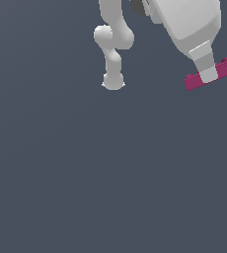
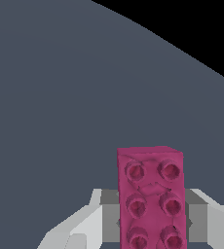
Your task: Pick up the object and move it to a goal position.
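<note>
Gripper (image 1: pixel 208 74) at ext view's upper right, fingers clamped on magenta brick (image 1: pixel 224 69) across its middle. Brick tilted, right end higher, both ends sticking out past finger. Wrist view: brick (image 2: pixel 150 194) studs up btwn grey pads (image 2: pixel 110 219), pads touching its sides. Grey floor (image 1: pixel 110 173) beneath

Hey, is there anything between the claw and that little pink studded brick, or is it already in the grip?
Nothing visible stands between them. The white claw is shut on the small magenta-pink studded brick, with a finger pressed against each long side in the wrist view. No goal marker shows in either view, so the path onward cannot be judged.
</note>
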`<act>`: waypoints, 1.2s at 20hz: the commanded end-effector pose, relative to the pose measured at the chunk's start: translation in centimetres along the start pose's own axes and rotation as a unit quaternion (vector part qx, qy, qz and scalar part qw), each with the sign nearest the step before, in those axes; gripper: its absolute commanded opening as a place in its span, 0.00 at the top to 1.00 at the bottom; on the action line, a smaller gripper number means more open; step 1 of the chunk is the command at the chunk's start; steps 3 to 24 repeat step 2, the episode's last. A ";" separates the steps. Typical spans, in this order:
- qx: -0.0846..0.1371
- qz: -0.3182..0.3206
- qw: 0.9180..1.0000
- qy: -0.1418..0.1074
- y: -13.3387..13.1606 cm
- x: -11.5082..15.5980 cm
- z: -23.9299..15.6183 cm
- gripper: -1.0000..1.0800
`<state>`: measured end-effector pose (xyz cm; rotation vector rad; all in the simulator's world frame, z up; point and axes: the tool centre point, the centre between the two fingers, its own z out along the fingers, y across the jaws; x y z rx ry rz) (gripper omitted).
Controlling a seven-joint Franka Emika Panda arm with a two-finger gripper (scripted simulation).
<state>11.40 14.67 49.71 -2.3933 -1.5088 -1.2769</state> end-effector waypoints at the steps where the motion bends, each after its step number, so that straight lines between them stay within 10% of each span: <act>1: 0.000 -0.001 1.000 0.003 0.1 0.2 -0.2 1.00; 24: 0.000 -0.001 1.000 0.003 0.1 0.2 -0.2 1.00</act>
